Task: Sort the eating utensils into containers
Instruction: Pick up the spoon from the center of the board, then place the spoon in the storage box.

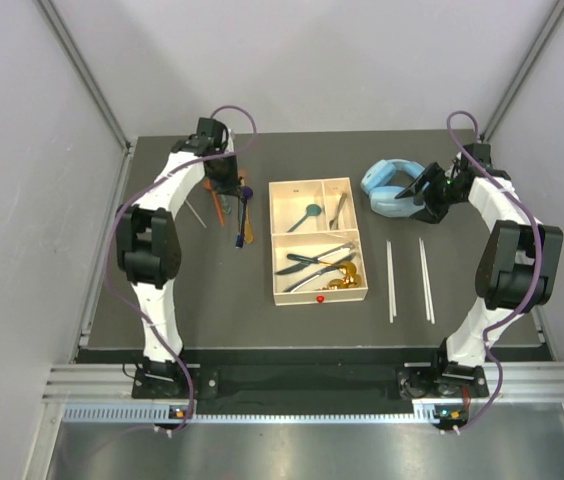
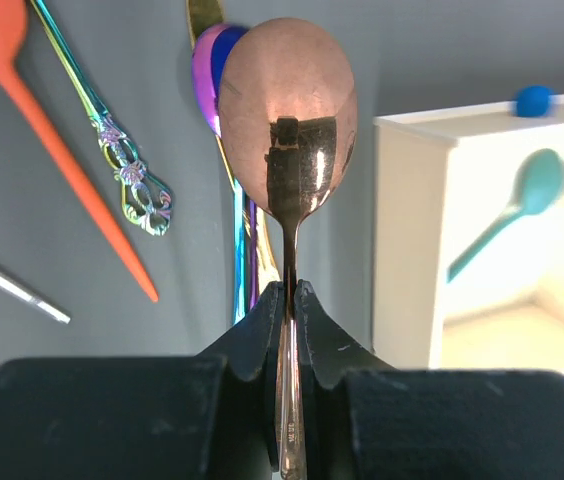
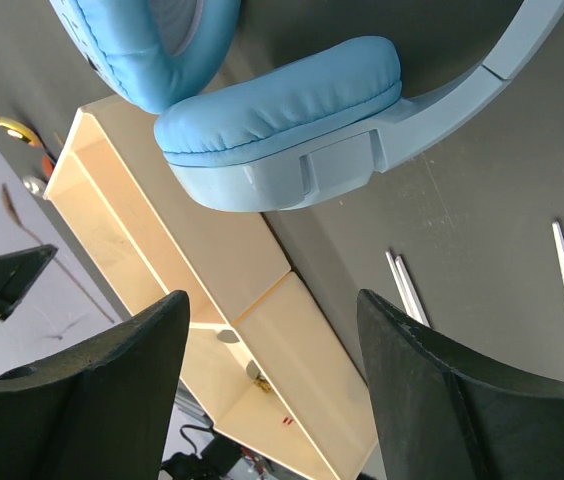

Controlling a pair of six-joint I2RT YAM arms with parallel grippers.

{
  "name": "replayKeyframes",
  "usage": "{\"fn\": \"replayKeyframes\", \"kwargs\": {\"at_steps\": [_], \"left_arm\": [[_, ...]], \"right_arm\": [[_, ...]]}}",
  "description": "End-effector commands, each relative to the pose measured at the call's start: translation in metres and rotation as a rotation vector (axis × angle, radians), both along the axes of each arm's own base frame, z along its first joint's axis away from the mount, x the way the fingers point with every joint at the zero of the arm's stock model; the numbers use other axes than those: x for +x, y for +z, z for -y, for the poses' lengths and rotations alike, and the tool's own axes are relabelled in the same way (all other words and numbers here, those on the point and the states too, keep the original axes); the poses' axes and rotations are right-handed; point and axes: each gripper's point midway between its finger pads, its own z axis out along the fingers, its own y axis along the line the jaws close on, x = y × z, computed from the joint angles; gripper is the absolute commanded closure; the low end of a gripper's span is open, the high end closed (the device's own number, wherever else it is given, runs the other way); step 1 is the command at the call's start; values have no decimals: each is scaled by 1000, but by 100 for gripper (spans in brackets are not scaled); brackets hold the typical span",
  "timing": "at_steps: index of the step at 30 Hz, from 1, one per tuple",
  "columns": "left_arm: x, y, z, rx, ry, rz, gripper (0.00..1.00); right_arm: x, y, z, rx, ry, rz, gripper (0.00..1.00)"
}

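My left gripper (image 2: 289, 290) is shut on the handle of a shiny gold spoon (image 2: 287, 110), held above the mat left of the cream tray (image 2: 409, 230); it is at the back left in the top view (image 1: 224, 178). Below lie an orange spoon (image 2: 62, 150), an iridescent utensil (image 2: 122, 170) and a purple spoon (image 2: 207, 80). The tray (image 1: 319, 294) holds a teal spoon (image 1: 307, 214), a fork (image 1: 339, 209), and dark knives and gold spoons (image 1: 317, 265). Chopsticks (image 1: 425, 278) lie right of it. My right gripper (image 3: 272, 320) is open, by the light-blue headphones (image 3: 282, 110).
The headphones (image 1: 390, 186) sit at the back right beside the tray. A thin silver utensil (image 2: 12, 285) lies at the left. Another chopstick pair (image 1: 391, 280) lies between tray and right arm. Grey walls enclose the mat on three sides.
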Motion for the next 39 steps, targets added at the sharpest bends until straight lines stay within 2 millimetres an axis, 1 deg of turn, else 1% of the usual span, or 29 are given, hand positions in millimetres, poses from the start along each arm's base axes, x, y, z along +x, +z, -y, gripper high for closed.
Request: {"fn": "replayKeyframes", "kwargs": {"at_steps": [1, 2, 4, 7, 8, 9, 10, 11, 12, 13, 14, 15, 16, 17, 20, 23, 27, 30, 36, 39], "left_arm": [[-5, 69, 5, -41, -49, 155, 100], [-6, 79, 9, -57, -60, 180, 100], [-13, 87, 24, -109, -106, 184, 100], [-18, 91, 53, -154, -182, 189, 100], [-19, 89, 67, -164, -220, 188, 100], [-19, 85, 75, -168, -242, 179, 100], [-20, 74, 85, -178, -274, 155, 100], [-23, 73, 99, -183, -307, 153, 100], [-20, 77, 107, -191, -327, 174, 100], [-19, 70, 113, -195, -341, 162, 100], [-20, 68, 123, -198, -360, 164, 100], [-17, 69, 127, -204, -370, 170, 100], [-15, 61, 131, -205, -378, 158, 100], [-15, 63, 136, -214, -390, 163, 100], [-11, 55, 143, -220, -406, 157, 100], [-15, 46, 149, -253, -434, 129, 100], [-21, 42, 155, -298, -463, 103, 100], [-22, 40, 159, -314, -470, 100, 100], [-24, 39, 172, -411, -487, 71, 100], [-29, 31, 177, -453, -486, 33, 100]], "right_arm": [[11, 18, -5, -5, 24, 67, 32], [12, 19, -5, -7, 27, 70, 32], [11, 18, -5, -8, 29, 63, 32], [10, 18, -6, -8, 34, 62, 32], [10, 17, -6, -8, 34, 59, 32], [10, 16, -6, -9, 33, 57, 32], [9, 17, -7, -9, 34, 58, 32], [9, 16, -7, -9, 34, 57, 32], [8, 17, -7, -9, 34, 57, 32], [8, 18, -7, -8, 35, 60, 32], [7, 18, -7, -9, 34, 61, 32], [6, 17, -7, -9, 34, 58, 32], [5, 16, -7, -8, 33, 58, 32], [3, 15, -8, -4, 33, 54, 32], [-2, 12, -10, 3, 37, 43, 32], [-4, 12, -8, -5, 37, 37, 32], [-1, 14, -8, -3, 37, 39, 32], [2, 13, -8, 2, 36, 36, 32], [0, 8, -9, 10, 31, 21, 32], [-2, 7, -10, 9, 31, 21, 32]]}}
